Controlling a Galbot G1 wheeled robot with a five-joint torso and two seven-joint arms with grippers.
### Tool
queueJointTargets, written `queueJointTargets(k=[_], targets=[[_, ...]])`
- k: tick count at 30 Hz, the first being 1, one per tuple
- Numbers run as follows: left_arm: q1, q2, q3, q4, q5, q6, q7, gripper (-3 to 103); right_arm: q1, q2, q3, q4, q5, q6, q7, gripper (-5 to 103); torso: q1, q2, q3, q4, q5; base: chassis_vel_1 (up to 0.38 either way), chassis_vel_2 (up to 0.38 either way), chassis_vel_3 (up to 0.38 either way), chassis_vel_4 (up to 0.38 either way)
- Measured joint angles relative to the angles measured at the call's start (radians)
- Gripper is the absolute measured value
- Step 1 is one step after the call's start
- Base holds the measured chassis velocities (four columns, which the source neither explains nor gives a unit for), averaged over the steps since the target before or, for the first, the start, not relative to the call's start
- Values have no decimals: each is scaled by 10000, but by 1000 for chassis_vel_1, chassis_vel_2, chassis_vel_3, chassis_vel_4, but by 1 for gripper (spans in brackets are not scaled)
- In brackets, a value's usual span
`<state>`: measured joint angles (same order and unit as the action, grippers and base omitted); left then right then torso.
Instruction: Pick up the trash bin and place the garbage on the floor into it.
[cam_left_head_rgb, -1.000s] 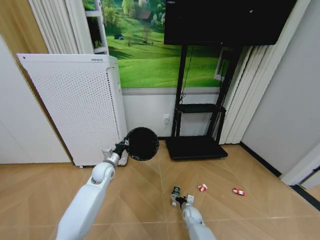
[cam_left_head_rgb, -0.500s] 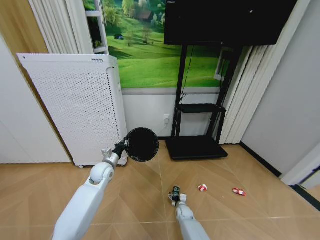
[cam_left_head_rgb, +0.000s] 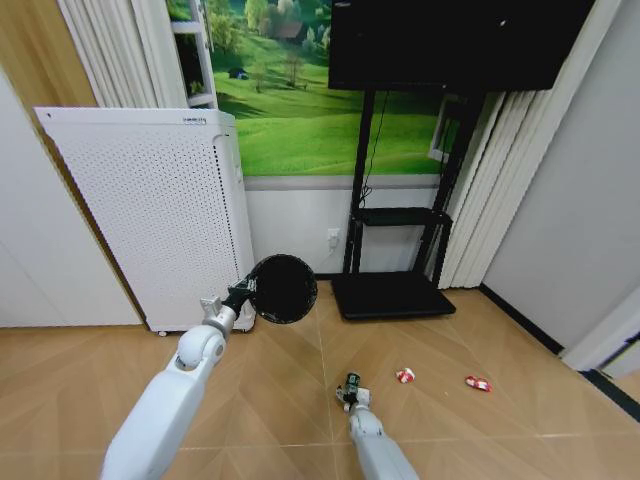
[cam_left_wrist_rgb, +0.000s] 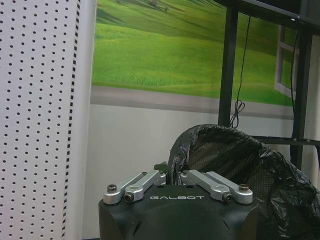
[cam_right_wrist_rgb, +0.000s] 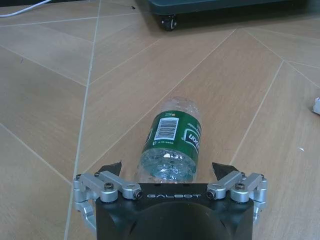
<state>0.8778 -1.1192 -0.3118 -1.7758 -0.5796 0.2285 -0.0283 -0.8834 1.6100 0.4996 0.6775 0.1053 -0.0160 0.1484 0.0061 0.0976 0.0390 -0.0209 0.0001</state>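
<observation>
My left gripper (cam_left_head_rgb: 243, 295) holds the trash bin (cam_left_head_rgb: 283, 288) off the floor, mouth facing me. In the left wrist view the left gripper (cam_left_wrist_rgb: 171, 175) is shut on the rim of the trash bin (cam_left_wrist_rgb: 235, 165), which has a black bag liner. The garbage lies on the wooden floor: a clear bottle (cam_left_head_rgb: 351, 381) with a green label and two red-and-white wrappers (cam_left_head_rgb: 405, 376) (cam_left_head_rgb: 477, 383). My right gripper (cam_left_head_rgb: 350, 393) is low at the bottle. In the right wrist view the right gripper (cam_right_wrist_rgb: 167, 170) is open, and the near end of the bottle (cam_right_wrist_rgb: 172, 140) lies between its fingers (cam_right_wrist_rgb: 223, 169).
A tall white perforated appliance (cam_left_head_rgb: 150, 210) stands at the left, just behind the held bin. A black TV stand (cam_left_head_rgb: 390, 292) on castors sits against the back wall beyond the bottle. Open floor stretches to the right around the wrappers.
My right arm has shifted left and forward, bringing its gripper onto the bottle. The left arm with the bin has barely moved.
</observation>
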Motion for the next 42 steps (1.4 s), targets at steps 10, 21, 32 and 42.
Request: queueJointTargets(k=[10,21,32,42], targets=[[5,28,-195,-21,-37,5,127,7,234,-10,200,-372,-478,353,106,61,0,0,0,-1,-1,0,0,0,0],[46,44,-277,72,-22,5,244,7,196,-14,290,-204,-893,742,198,35,0,0,0,1,0,0,0,0,0],[3,-78,275,258,192,5,401,7,-1537,-2207,-463,3386,-127,682,-1232,25,0,0,-1,-3,1,0,0,0,0],[-204,-229,1185,734,422,-55,555,7,-2679,-4409,345,6305,1265,334,-2026,25,-1,0,-1,1,4,0,0,0,0]])
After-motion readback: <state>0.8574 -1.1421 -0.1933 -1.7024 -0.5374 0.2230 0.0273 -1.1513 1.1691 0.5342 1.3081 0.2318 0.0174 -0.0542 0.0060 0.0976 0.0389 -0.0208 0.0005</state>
